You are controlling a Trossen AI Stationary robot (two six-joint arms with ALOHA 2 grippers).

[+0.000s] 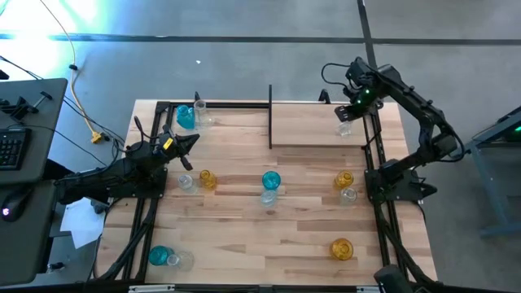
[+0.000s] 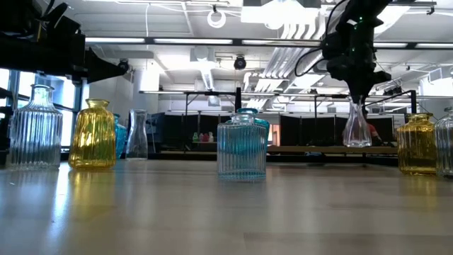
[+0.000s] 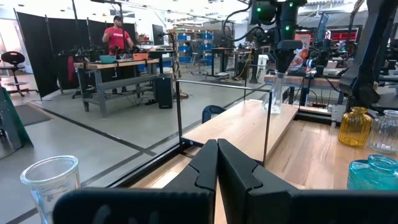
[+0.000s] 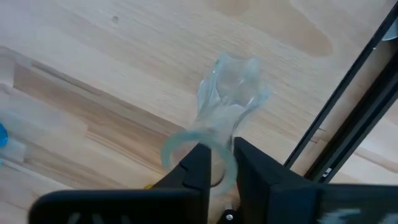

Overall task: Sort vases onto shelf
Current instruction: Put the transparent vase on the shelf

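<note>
My right gripper [image 4: 222, 163] points down over the shelf's right end [image 1: 317, 126], shut on a clear narrow-necked vase [image 1: 344, 128] [image 2: 357, 127]. A teal vase [image 1: 186, 116] and a clear one [image 1: 201, 110] stand at the table's back left corner. Other vases stand upright on the table: clear [image 1: 186, 181], amber [image 1: 207, 180], teal [image 1: 271, 180] and amber [image 1: 343, 180] in the middle row. My left gripper [image 1: 189, 142] [image 3: 217, 163] waits shut at the table's left, pointing level. My right gripper pinches the clear vase's neck just below its rim [image 4: 214, 134] between its two fingers, which come from above and point down. The vase is upright below the fingers. In the low view its base [image 2: 357, 144] is down at the level of the shelf board.
Near the front edge stand an amber vase [image 1: 341, 248], a teal one [image 1: 159, 255] and a clear one [image 1: 181, 260]. A black upright frame stands at the shelf's left end. Black frame rails [image 1: 376, 163] run along the table's right and left sides.
</note>
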